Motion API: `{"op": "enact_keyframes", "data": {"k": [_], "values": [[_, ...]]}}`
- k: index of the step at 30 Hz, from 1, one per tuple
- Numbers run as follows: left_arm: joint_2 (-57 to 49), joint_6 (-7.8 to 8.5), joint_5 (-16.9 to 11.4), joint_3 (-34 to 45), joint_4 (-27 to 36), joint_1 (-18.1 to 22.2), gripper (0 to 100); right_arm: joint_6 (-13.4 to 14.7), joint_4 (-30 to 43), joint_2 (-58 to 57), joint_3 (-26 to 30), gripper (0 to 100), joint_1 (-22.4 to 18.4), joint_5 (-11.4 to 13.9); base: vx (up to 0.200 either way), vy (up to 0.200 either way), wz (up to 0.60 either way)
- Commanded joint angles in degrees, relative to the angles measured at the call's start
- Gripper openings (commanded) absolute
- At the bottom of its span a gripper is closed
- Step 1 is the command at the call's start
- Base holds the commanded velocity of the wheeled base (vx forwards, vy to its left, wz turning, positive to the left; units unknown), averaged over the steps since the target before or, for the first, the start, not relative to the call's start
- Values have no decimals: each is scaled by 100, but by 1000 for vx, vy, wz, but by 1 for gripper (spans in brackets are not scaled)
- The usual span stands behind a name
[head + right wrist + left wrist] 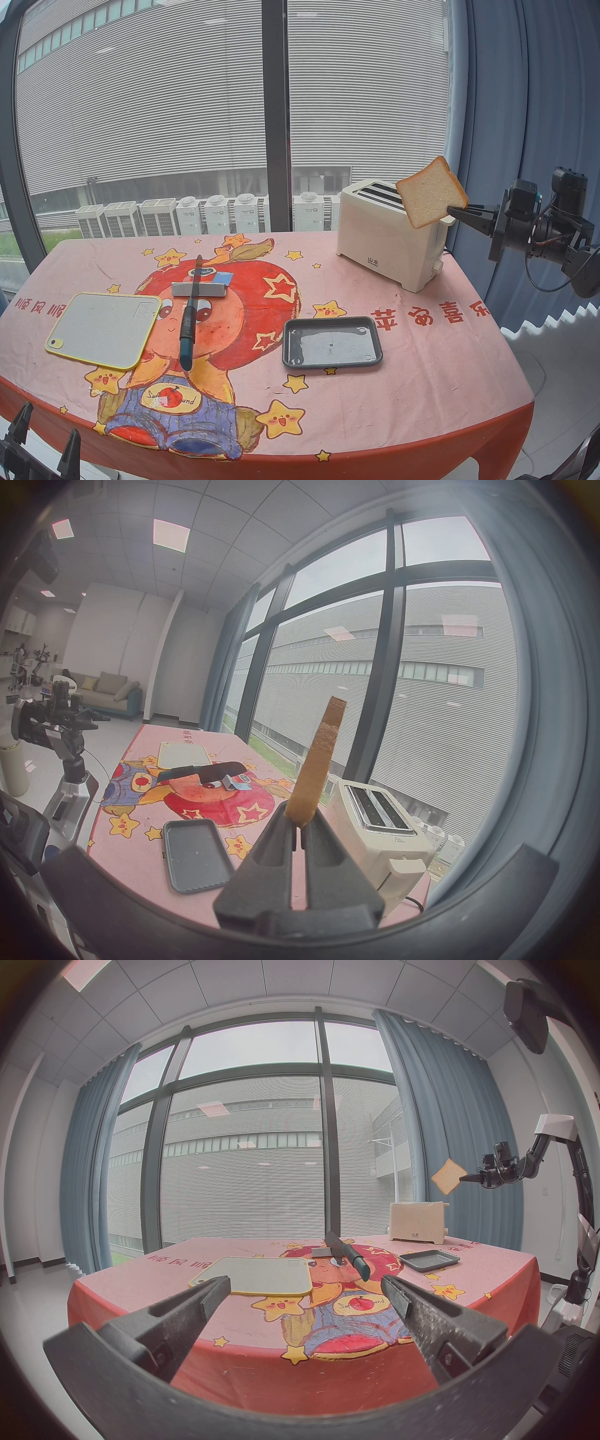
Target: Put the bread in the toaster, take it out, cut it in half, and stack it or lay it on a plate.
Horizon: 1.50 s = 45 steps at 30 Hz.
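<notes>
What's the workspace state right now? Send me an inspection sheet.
Surface: table under a printed pink cloth.
Job's things: bread held tilted in the air by the toaster, not in a slot; cutting board; knife across a small rest; dark tray empty.
Clutter: nothing seen.
Claws: right claw shut on the bread's corner; left claw open, low before the table.
Cables: black cable loops off the right wrist.
Surroundings: window behind, blue curtain at right.
</notes>
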Motion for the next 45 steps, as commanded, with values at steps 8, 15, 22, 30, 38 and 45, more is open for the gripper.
{"op": "enact_keyframes", "data": {"k": [8,15,22,30,38,45], "values": [[-31,-2,0,92,-2,3,100,-36,-5,-96,65,0,2,1,0,0,0],[-31,-2,0,92,-2,3,100,-159,4,-79,74,0,2,1,200,0,0],[-31,-2,0,92,-2,3,100,-159,4,-79,65,0,-7,1,200,0,0],[-31,-2,-8,92,6,3,100,-159,4,-114,30,0,2,1,25,0,0],[-31,-2,0,92,6,3,100,-159,4,-184,-41,0,-7,10,0,0,0],[-31,-2,0,92,6,3,100,-159,4,-123,-172,0,2,10,0,0,0]]}}
